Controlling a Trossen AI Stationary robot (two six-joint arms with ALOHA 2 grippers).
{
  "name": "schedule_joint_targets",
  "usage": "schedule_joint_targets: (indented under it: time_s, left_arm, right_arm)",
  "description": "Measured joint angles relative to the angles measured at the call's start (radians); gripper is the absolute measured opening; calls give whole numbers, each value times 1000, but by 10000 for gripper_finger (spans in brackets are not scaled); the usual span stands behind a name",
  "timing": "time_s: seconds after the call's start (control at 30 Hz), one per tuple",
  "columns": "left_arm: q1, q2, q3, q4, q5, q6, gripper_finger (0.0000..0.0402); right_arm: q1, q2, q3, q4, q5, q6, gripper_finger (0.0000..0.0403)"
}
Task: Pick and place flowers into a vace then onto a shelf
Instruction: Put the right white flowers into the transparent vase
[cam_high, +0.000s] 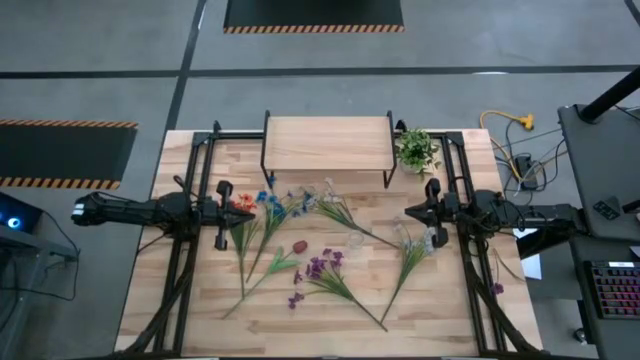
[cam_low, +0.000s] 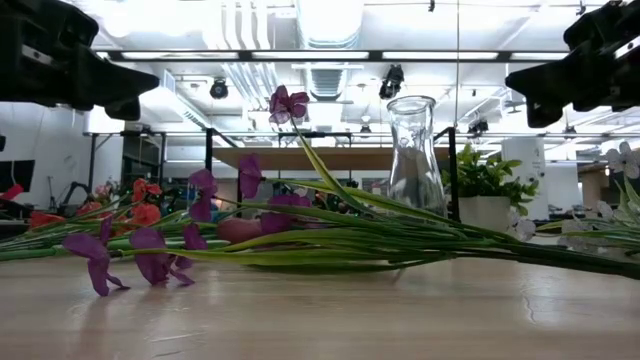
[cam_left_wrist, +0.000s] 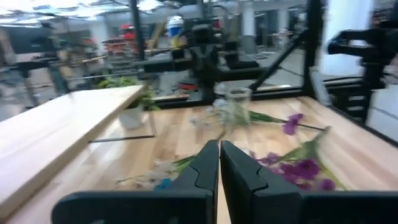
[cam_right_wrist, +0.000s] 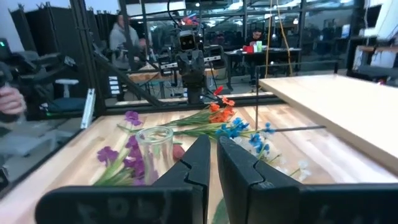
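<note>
The flowers (cam_high: 300, 245) lie scattered across the worktop (cam_high: 450, 310) around the upright vace (cam_high: 355, 239), in front of the shelf (cam_high: 327, 143). My left hand (cam_high: 222, 213) and right hand (cam_high: 433, 211), both clenched and empty, hover at opposite sides, flanking them.

Table (cam_high: 200, 300): pale wood planks, smooth matt finish. Shelf (cam_high: 327, 143): light wood board, thin black metal legs. Vase (cam_low: 414, 150): clear glossy glass. Flowers (cam_high: 325, 275): cloth-like petals, plastic-looking green stems. Grippers: matt black.
</note>
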Motion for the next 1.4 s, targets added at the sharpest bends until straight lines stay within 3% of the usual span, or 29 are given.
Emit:
schedule_joint_targets:
  time_s: [0.13, 0.4, 0.53, 0.7, 0.93, 1.4]
  left_arm:
    - [0, 0, 1, 23, -74, -1, 0]
    - [0, 0, 1, 27, -78, -1, 0]
    - [0, -2, 1, 31, -77, -9, 0]
    - [0, 2, 1, 34, -74, -8, 0]
    - [0, 2, 1, 54, -73, -8, 0]
    - [0, 3, 1, 96, -44, -8, 0]
  right_arm:
    - [0, 0, 0, 29, 78, 108, 22]
    - [1, 1, 0, 270, 86, 137, 37]
    - [1, 15, 1, 398, 85, 79, 75]
    - [1, 71, 41, 393, 85, 99, 146]
    - [16, 267, 273, 166, 34, 126, 204]
    - [30, 668, 653, -261, 64, 512, 207]
